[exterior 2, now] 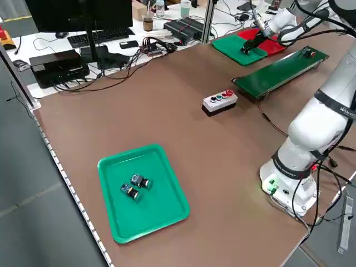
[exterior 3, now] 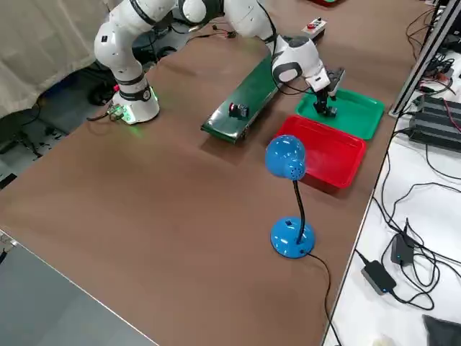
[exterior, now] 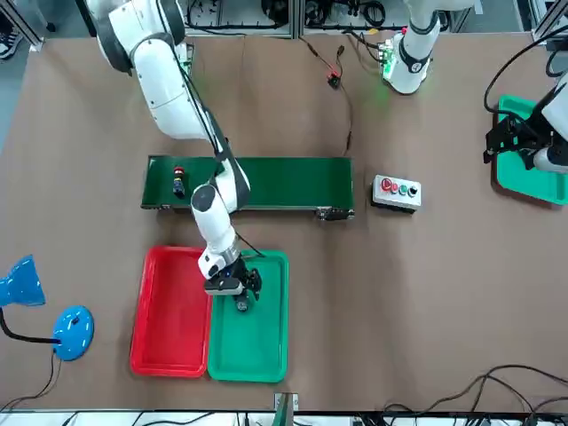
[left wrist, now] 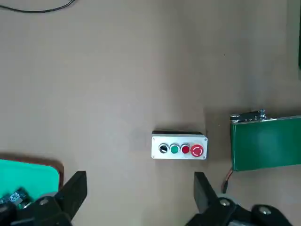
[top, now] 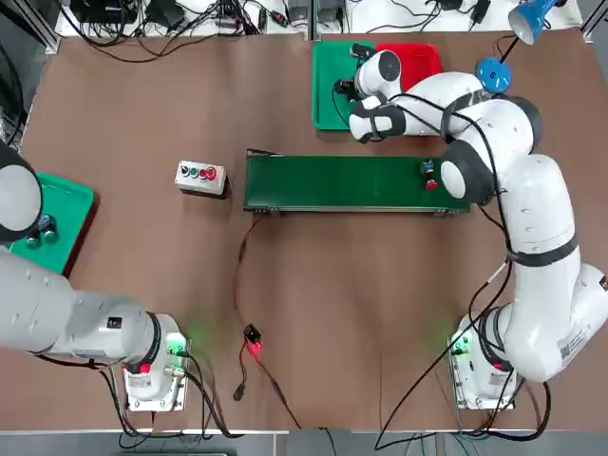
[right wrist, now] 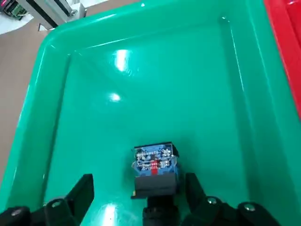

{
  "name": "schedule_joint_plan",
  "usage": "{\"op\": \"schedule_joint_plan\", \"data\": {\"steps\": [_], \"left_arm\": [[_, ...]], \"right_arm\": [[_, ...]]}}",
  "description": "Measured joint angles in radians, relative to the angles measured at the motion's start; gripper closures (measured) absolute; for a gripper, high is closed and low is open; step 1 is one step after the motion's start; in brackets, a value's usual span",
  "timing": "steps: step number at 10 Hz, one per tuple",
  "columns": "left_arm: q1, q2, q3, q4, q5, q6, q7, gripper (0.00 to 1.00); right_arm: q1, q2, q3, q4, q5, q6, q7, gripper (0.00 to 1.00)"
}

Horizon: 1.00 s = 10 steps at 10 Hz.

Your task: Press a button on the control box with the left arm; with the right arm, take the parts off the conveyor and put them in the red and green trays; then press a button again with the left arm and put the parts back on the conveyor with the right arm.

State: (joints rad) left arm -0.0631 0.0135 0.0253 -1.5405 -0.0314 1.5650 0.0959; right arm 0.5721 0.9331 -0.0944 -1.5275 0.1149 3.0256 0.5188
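Wide open and holding nothing, my right tool (right wrist: 139,176) straddles the part (right wrist: 155,161) in the green tray (right wrist: 141,108), nearer one finger; my left tool (left wrist: 141,173) hangs idle, open.

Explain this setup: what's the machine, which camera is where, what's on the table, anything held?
Two robot arms share one table. One camera looks straight down, one faces the robot, two look in from the sides, one rides each wrist.

On the table: a green conveyor carrying one small part, a control box with buttons, a red tray beside a green tray, a second green tray holding two parts, and a blue lamp.

Nothing looks held: the left gripper is open near the second green tray; the right gripper is open above the first, around a part.
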Motion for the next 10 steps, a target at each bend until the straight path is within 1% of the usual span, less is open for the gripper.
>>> {"op": "schedule_joint_plan", "data": {"steps": [2,3,4,5,8,9,10], "left_arm": [[0.0,0.0,0.0,0.0,0.0,0.0,0.0,0.0],[0.0,0.0,0.0,0.0,0.0,0.0,0.0,0.0],[0.0,0.0,0.0,0.0,0.0,0.0,0.0,0.0],[0.0,0.0,0.0,0.0,0.0,0.0,0.0,0.0],[0.0,0.0,0.0,0.0,0.0,0.0,0.0,0.0],[0.0,0.0,0.0,0.0,0.0,0.0,0.0,0.0],[0.0,0.0,0.0,0.0,0.0,0.0,0.0,0.0]], "right_arm": [[0.0,0.003,-0.005,0.002,-0.001,0.0,0.0,0.33],[0.0,0.005,-0.005,0.004,-0.001,0.0,0.0,0.38],[0.0,0.008,-0.005,0.006,-0.001,0.0,0.0,0.48],[0.0,0.009,-0.005,0.008,-0.001,0.0,0.0,0.55],[0.001,0.01,-0.004,0.013,-0.001,-0.01,0.0,0.56],[0.002,0.007,-0.005,0.024,-0.001,-0.054,0.0,0.56],[0.003,-0.009,-0.005,0.046,-0.001,-0.165,-0.001,0.56]]}}
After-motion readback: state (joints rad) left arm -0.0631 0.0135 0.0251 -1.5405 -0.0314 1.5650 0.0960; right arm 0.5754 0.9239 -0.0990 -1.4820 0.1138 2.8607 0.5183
